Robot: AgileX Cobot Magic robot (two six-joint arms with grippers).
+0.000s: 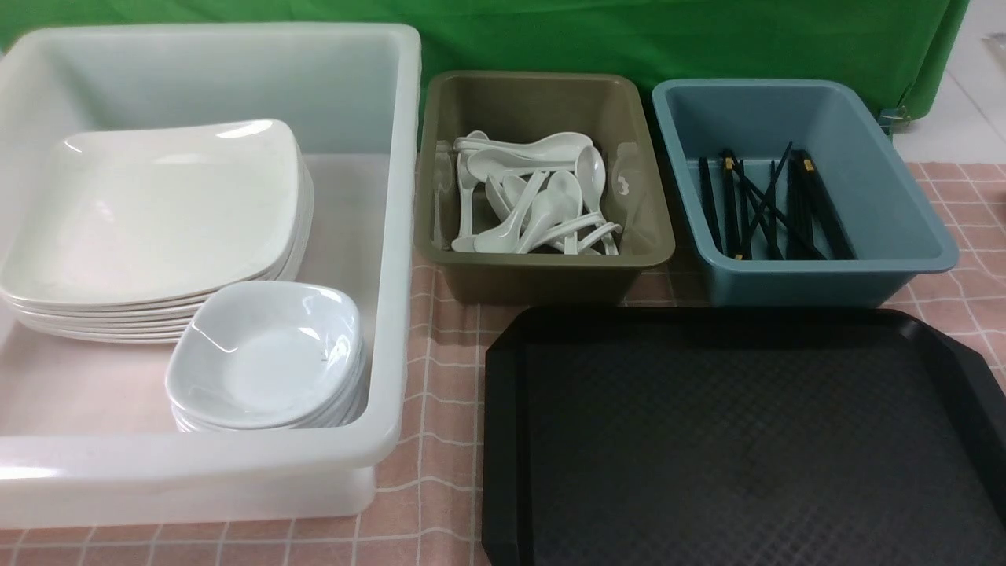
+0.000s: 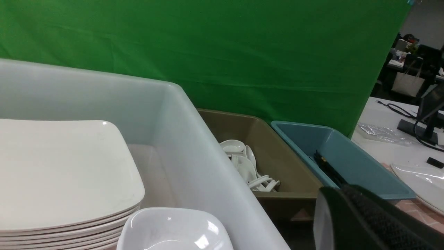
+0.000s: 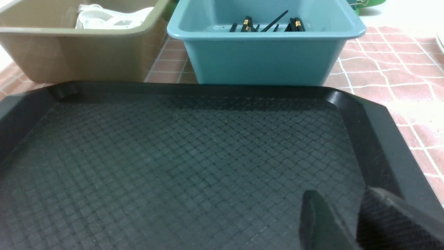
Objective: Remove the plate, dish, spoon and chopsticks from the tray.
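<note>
The black tray (image 1: 747, 440) lies at the front right with nothing on it; it also shows in the right wrist view (image 3: 180, 156). A stack of plates (image 1: 157, 212) and a stack of dishes (image 1: 267, 354) sit in the white tub (image 1: 393, 330). Several spoons (image 1: 534, 200) lie in the olive tub (image 1: 542, 275). Several chopsticks (image 1: 766, 208) lie in the blue tub (image 1: 817, 275). Neither gripper shows in the front view. My left gripper (image 2: 334, 189) is shut and empty beside the white tub. My right gripper (image 3: 340, 192) is part open and empty over the tray's near right part.
A pink checked cloth (image 1: 440, 503) covers the table. A green backdrop (image 1: 629, 39) hangs behind the tubs. In the left wrist view a glossy white plate-like thing (image 2: 421, 182) lies past the blue tub, at the picture's edge.
</note>
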